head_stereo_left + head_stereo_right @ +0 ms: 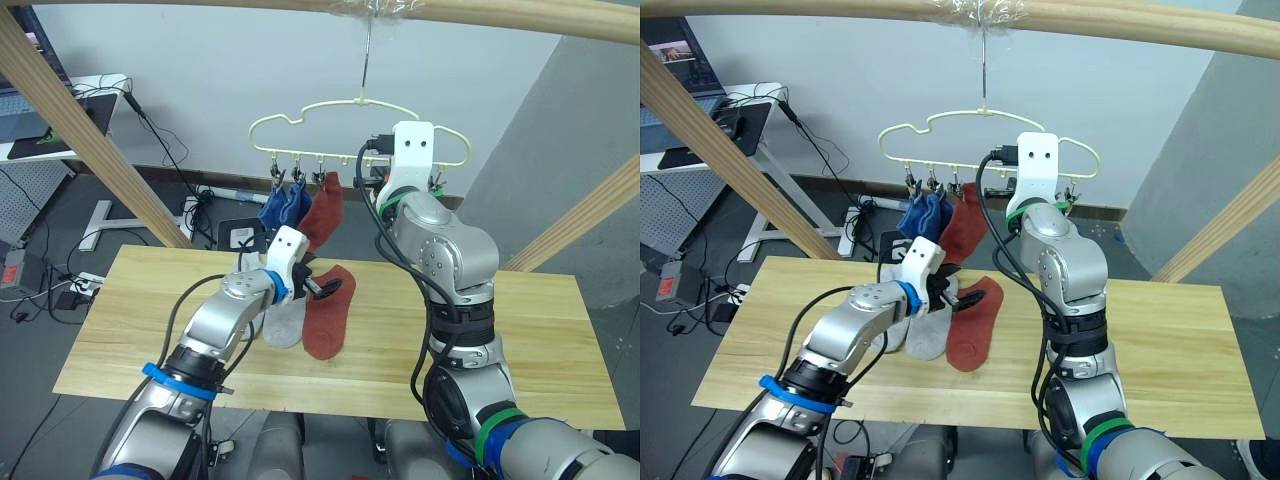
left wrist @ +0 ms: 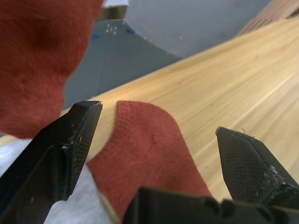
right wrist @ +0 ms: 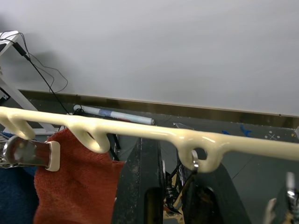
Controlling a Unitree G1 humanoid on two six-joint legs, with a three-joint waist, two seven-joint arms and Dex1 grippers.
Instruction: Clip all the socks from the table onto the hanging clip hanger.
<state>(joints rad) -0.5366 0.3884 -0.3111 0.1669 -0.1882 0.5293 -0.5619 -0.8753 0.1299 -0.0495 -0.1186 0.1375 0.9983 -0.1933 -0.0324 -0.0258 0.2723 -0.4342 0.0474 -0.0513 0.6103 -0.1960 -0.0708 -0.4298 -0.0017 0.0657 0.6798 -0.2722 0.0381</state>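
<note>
While your left pincer (image 1: 322, 288) hangs low over the counter (image 1: 520, 330), its two black fingers stand wide apart with nothing between them; in the left wrist view they straddle the cuff end of the rust red sock on the counter (image 2: 145, 158) without touching it. That sock lies flat near the middle of the counter, and a light grey sock (image 1: 284, 322) lies just beside it on your left, the two edges touching. Part of another grey sock shows behind your left forearm.

Your right arm is raised to the clip hanger (image 1: 300, 113), which hangs by its hook from the wooden pole (image 1: 520, 20) overhead. The right wrist view looks along the hanger's lower bar; a metal clip (image 3: 28, 153) there holds the hanging rust red sock (image 3: 77, 186). The right pincer is nearly closed.

Three socks already hang from the clips: two blue socks (image 1: 283, 208) side by side, then the red one next to them.
</note>
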